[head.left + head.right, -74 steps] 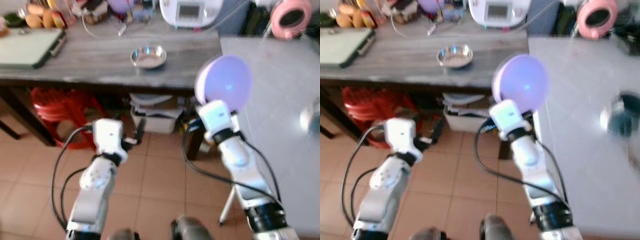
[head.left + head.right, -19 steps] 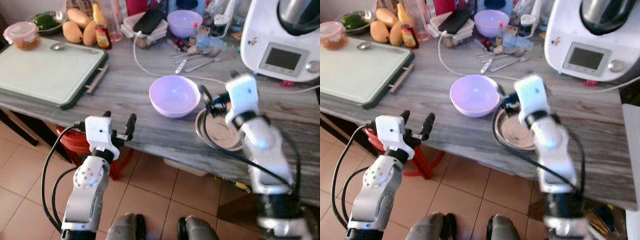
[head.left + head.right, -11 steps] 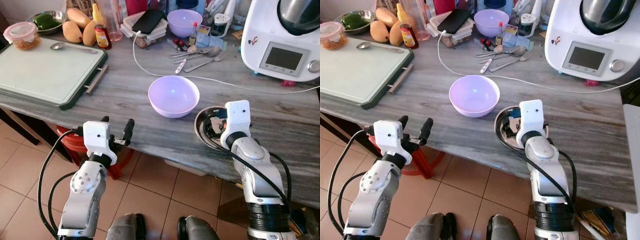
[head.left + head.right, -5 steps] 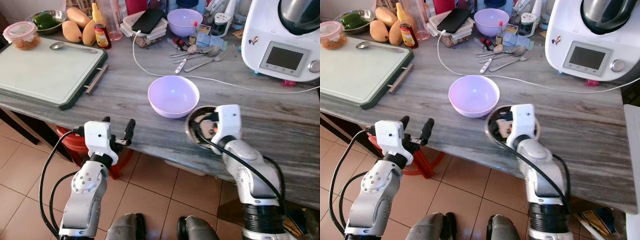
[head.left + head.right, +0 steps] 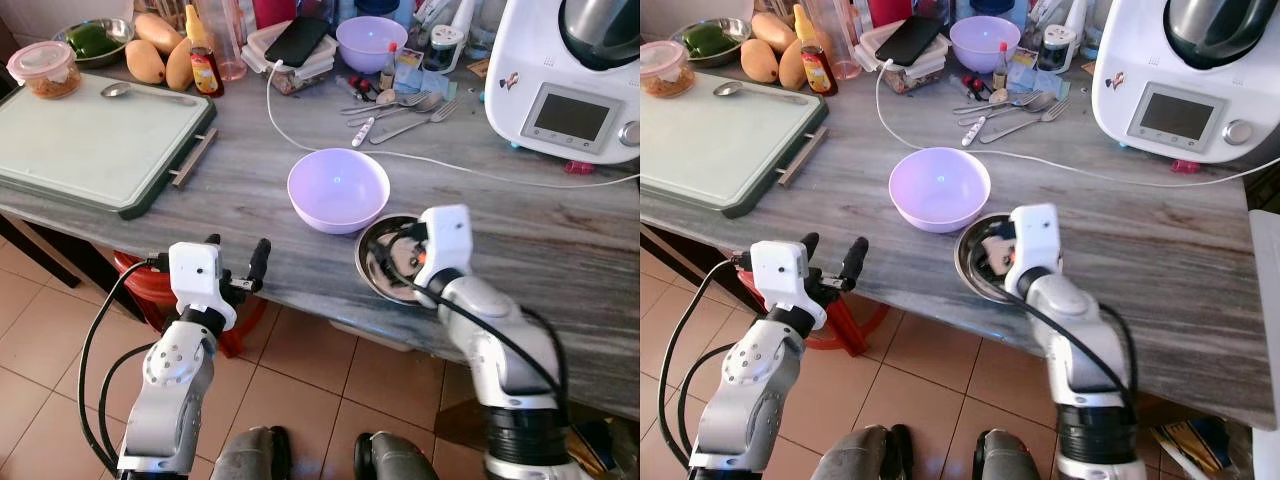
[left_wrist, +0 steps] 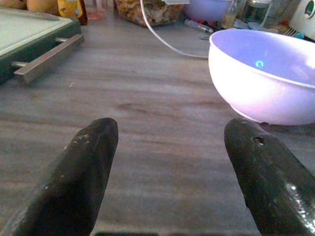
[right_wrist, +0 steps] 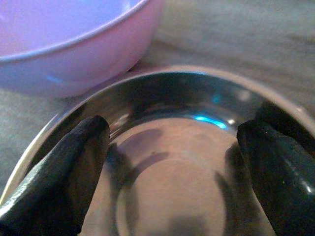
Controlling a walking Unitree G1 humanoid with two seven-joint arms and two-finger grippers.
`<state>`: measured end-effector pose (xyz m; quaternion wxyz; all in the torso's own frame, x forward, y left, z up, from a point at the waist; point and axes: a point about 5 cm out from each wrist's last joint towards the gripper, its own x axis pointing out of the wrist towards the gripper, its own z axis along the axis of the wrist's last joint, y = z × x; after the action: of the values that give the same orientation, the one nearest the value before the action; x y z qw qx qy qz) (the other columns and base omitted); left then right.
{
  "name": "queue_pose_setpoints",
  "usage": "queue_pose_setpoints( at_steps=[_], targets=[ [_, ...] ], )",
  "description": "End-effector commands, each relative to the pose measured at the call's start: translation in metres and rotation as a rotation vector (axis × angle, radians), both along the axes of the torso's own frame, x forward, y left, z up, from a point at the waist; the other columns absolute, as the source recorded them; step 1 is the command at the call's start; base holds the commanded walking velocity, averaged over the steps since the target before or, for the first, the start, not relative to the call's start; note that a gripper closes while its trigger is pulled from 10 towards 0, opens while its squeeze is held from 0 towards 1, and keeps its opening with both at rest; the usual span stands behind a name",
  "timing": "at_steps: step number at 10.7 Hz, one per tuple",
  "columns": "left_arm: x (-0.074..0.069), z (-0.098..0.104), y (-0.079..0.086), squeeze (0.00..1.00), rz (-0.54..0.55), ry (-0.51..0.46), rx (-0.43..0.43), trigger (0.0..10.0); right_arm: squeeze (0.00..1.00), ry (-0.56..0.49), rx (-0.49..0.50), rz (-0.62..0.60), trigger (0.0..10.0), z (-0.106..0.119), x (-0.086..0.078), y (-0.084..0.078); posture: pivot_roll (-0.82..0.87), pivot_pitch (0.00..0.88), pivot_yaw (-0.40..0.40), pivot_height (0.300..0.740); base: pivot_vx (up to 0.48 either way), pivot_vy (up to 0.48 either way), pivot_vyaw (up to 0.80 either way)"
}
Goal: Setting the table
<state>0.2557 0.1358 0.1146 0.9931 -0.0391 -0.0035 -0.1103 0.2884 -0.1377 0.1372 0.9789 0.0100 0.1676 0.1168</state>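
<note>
Steel bowl (image 5: 385,268) slid left, now touching purple bowl (image 5: 338,189). Right gripper (image 7: 172,162) spread inside steel bowl; left gripper (image 6: 170,162) open near purple bowl. Push gently, avoid knocking purple bowl.

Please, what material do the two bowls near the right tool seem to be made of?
The purple bowl looks like plastic: smooth, evenly coloured, with a soft sheen. The silver bowl, around the open right tool, looks like polished steel: it mirrors light and the dark fingers.
</note>
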Motion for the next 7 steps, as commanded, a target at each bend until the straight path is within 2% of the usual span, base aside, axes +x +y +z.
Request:
queue_pose_setpoints(
  at_steps=[1,2,4,7],
  targets=[
    [0.001,-0.001,0.002,0.00,0.016,0.009,0.014,10.0,0.75,-0.042,-0.007,-0.032,10.0,0.007,-0.001,-0.006,-0.05,0.127,0.019,0.740,0.000,0.000,0.00],
    [0.004,0.000,0.005,0.00,0.034,0.004,0.019,10.0,0.00,-0.082,0.006,-0.048,10.0,0.013,-0.001,-0.008,-0.05,0.118,0.020,0.740,0.000,0.000,0.00],
    [0.008,0.004,0.009,0.00,0.059,-0.008,0.016,10.0,0.00,-0.161,0.049,-0.056,10.0,0.021,-0.001,-0.009,-0.05,0.104,0.019,0.740,0.000,0.000,0.00],
    [0.010,0.006,0.015,0.00,0.100,-0.013,0.005,10.0,0.00,-0.348,-0.019,-0.065,10.0,0.031,-0.009,-0.009,-0.04,0.090,0.016,0.740,0.000,0.000,0.00]
  ],
)
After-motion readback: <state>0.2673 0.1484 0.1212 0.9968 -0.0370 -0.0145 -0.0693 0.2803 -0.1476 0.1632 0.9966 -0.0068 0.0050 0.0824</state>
